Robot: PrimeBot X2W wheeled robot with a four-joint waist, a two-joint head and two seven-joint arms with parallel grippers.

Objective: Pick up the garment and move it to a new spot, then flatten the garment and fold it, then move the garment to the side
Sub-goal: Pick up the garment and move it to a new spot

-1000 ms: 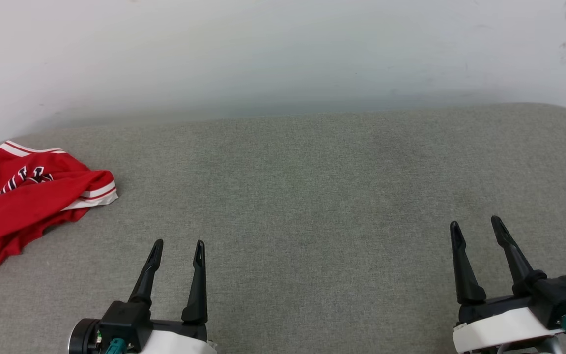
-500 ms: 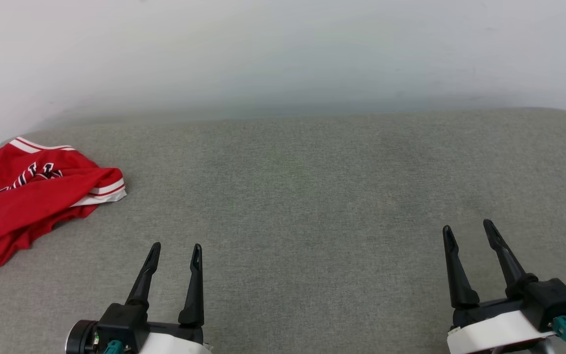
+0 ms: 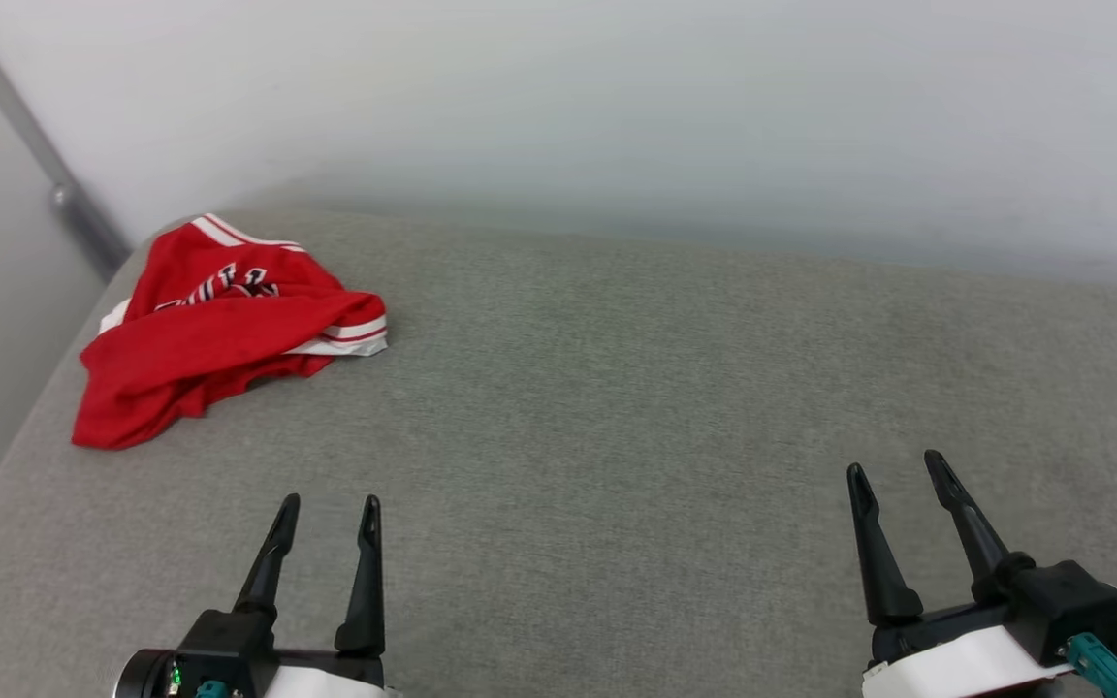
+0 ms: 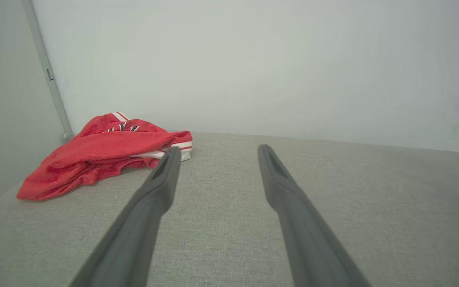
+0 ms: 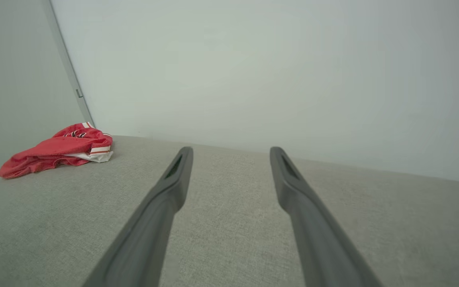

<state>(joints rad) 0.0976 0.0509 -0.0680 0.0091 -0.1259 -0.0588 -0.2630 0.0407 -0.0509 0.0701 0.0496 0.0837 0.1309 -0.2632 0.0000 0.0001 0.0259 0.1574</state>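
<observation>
One wide grey padded surface [image 3: 675, 417] is taking up most of what you're looking at, running back to a plain pale wall [image 3: 617, 107]. Sitting at its far left corner, close to the wall and the left edge, is the garment [image 3: 200, 359]. You're seeing it bunched in a red heap, with black lettering partly showing near the top and a striped white cuff poking out toward the middle. Its long axis is running diagonally, from the trimmed edge by the wall down toward the near-left edge.

Now the claws. Your left gripper [image 3: 329, 504] is hovering low with its two fingers spread apart and nothing between them. The heap is lying ahead of it and a little to its left, well apart. Your right gripper [image 3: 896, 463] is likewise gaping wide and holding nothing, far over on the other side.

So the left arm is looking like the nearer one by a long way. I'm reckoning you're needing a reach forward and leftward, coming across that diagonal rather than along it.
</observation>
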